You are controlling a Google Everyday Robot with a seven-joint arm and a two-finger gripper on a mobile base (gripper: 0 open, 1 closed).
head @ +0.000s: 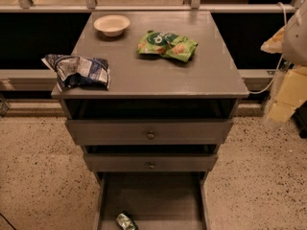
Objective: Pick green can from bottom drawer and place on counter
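Green can (125, 221) lies in open bottom drawer (158, 200), front-left. Claw (287, 97) at R edge, beside bench (153, 75); grip open.

Green can (126, 221): small, shiny green and silver, dented, lying tipped on the floor of the bottom drawer (158, 195), left of centre, near the lower frame edge. Bottom drawer: grey, deep, pulled wide open, with side walls on both sides. Counter (158, 73): flat grey square top, wider than the drawers. Gripper (284, 97): pale and blurry at the right edge, beside the counter, well apart from the can.
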